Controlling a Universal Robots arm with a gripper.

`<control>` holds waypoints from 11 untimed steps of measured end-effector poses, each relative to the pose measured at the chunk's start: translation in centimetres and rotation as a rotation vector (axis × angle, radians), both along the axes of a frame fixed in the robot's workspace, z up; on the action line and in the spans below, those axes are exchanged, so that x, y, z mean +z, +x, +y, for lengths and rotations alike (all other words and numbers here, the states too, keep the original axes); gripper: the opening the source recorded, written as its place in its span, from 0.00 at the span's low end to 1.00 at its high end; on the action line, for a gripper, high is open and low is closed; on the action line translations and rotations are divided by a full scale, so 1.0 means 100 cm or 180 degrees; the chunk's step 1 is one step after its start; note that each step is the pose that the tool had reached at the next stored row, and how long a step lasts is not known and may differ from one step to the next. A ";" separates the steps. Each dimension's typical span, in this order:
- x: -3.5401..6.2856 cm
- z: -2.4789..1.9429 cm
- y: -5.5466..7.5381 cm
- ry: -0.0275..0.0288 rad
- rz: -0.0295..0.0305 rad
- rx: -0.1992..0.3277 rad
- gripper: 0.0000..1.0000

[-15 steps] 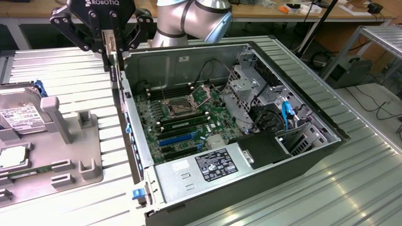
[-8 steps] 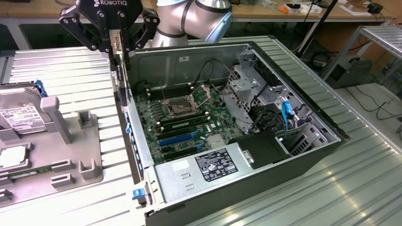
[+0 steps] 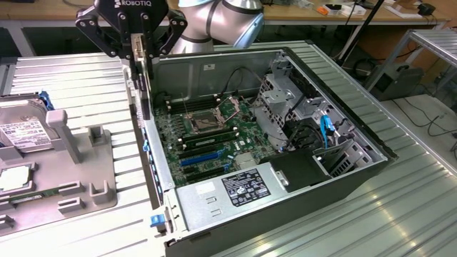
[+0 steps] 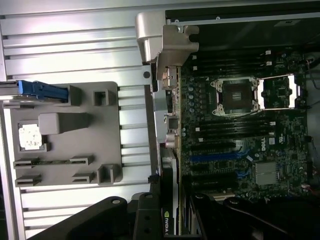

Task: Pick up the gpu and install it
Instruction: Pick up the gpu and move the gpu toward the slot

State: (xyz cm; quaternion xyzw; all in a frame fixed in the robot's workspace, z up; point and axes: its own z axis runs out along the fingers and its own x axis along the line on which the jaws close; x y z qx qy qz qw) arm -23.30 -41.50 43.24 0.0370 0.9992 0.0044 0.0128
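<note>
1. Step: pick done, install not yet. The gripper (image 3: 138, 49) is clamped on the gpu (image 3: 145, 88), which hangs upright.
2. Loc: the card is over the case (image 3: 343, 134) wall at the exterior view's left, beside the motherboard (image 3: 214, 123), not in a slot.
3. Wrist view: gpu (image 4: 169, 165) seen edge-on.
4. Can't tell if the card's lower edge touches the wall.
5. Judgement: seating needs the connector edge lined up over the blue slot (image 3: 200, 158), card kept vertical.
</note>
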 end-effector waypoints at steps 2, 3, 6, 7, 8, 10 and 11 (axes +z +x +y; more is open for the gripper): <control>-0.0001 0.0000 0.004 0.0000 0.0000 0.0000 0.27; -0.0001 0.0000 0.005 0.0000 0.0000 0.0000 0.27; -0.0001 0.0000 0.008 0.0000 0.0000 0.0000 0.27; -0.0002 0.0000 0.009 0.0000 0.0000 0.0000 0.27; -0.0002 0.0000 0.010 0.0000 0.0000 0.0000 0.27; -0.0002 0.0000 0.012 0.0000 0.0000 0.0000 0.27; -0.0002 0.0000 0.013 0.0000 0.0000 0.0000 0.27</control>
